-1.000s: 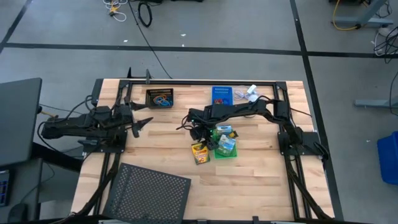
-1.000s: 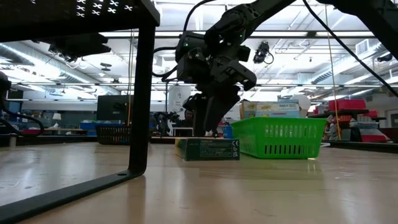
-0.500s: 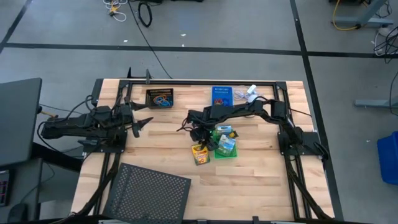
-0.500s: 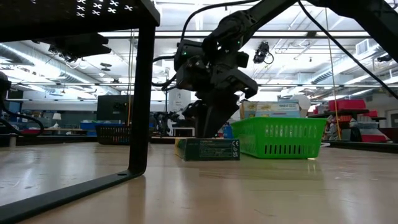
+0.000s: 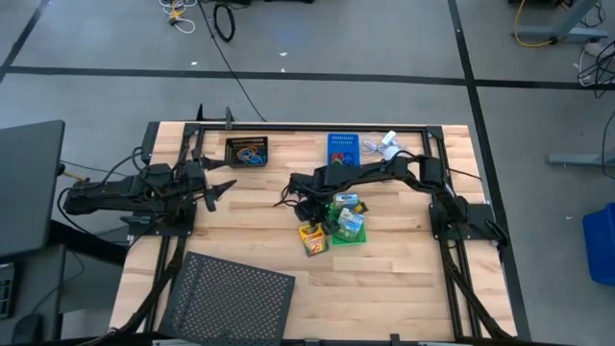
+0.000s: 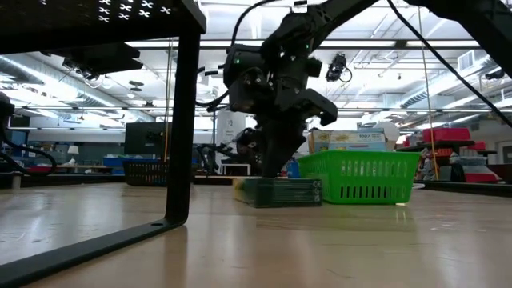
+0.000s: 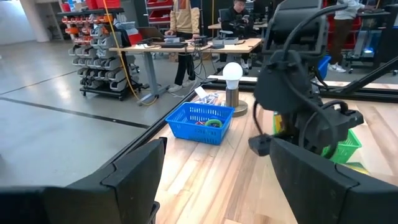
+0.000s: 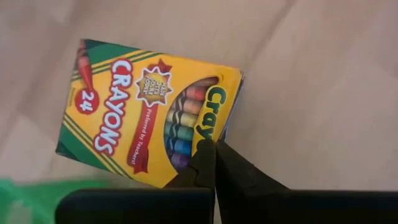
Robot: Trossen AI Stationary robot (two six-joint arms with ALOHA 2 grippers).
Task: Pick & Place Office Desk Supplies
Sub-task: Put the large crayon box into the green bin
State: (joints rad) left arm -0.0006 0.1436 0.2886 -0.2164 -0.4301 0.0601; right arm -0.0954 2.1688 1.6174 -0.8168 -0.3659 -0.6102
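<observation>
The right gripper [image 8: 214, 163] is pressing its closed fingers against the crayon box [image 8: 149, 112] edge; the left gripper [image 5: 219, 190] is waiting, fingers wide.

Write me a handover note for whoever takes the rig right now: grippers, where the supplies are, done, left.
Right gripper: shut, fingertips pressed down on the crayon box, nothing held.
Left gripper: open, empty, parked at the table's left side.
Crayon box lies flat on the table beside the green bin, not in it.
Green bin holds small boxes; black bin holds rubber bands; blue bin near the far edge.
Left: regrasp the crayon box, bin it.
</observation>
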